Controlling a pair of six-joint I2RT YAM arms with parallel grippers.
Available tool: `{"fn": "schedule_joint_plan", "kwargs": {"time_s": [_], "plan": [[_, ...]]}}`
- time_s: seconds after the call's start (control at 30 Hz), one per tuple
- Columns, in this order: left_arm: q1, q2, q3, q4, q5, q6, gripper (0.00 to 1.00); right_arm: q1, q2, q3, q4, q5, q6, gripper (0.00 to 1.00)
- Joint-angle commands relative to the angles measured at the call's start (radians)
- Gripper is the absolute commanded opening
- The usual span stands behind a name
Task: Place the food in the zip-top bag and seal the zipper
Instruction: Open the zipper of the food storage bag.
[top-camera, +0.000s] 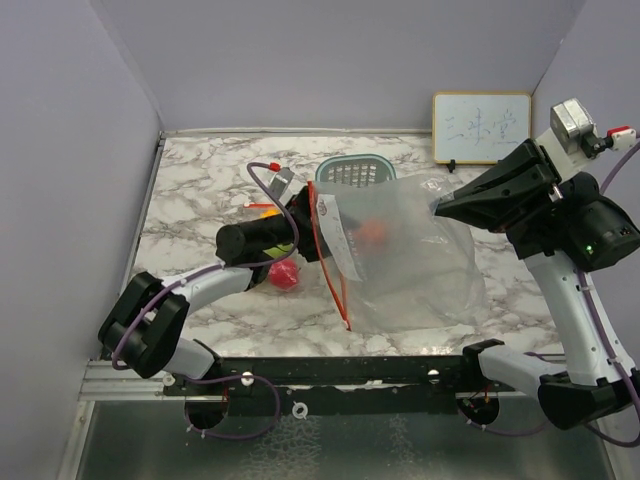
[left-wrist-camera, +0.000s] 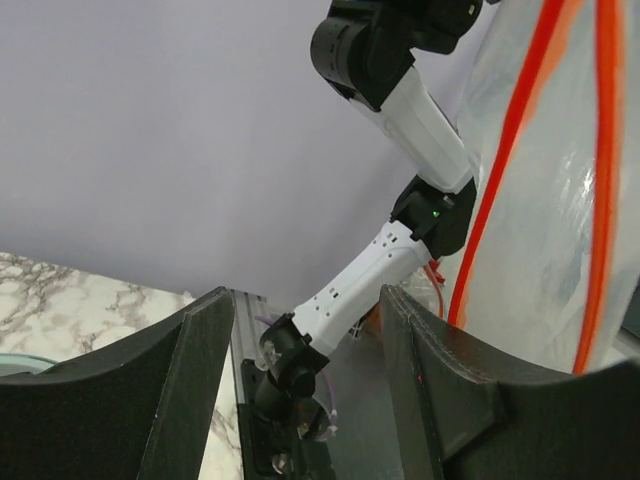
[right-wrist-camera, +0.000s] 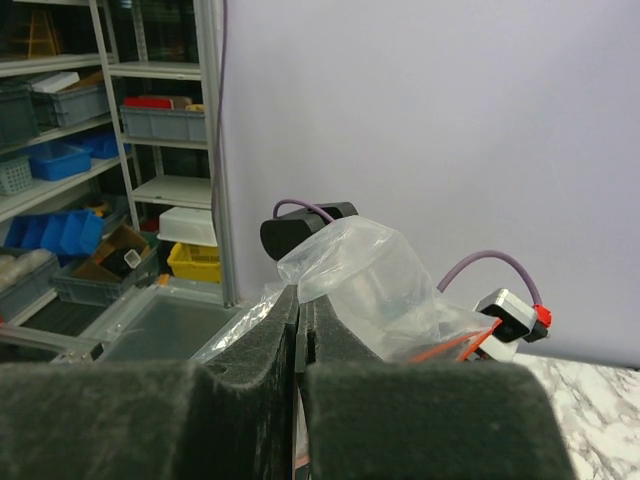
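The clear zip-top bag hangs in the air above the marble table, its mouth facing left. The red-orange zipper runs down that mouth edge. My right gripper is shut on a fold of the bag's upper plastic, lifting it. My left gripper sits at the mouth's upper edge, open, with nothing between its fingers; the zipper hangs just to their right. One orange fruit shows through the bag. A red fruit lies on the table under the left arm.
A teal mesh basket stands behind the bag. A small orange-yellow piece lies on the table behind the left arm. A whiteboard leans at the back right. Grey walls close in the table's left, back and right.
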Motion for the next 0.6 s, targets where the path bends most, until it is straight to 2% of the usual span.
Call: {"fn": "schedule_joint_plan", "kwargs": {"time_s": [0.0,0.23,0.57], "plan": [[0.01,-0.022,-0.04,0.245,0.04,-0.001,0.63,0.002,-0.02,0.053,-0.054,-0.035,-0.038,0.01],[0.032,-0.024,-0.062,0.245,0.038,-0.004,0.63,0.002,-0.05,0.098,-0.166,-0.046,-0.116,0.01],[0.039,-0.035,-0.007,0.247,0.023,-0.007,0.63,0.002,-0.047,0.067,-0.144,-0.04,-0.109,0.01]]}}
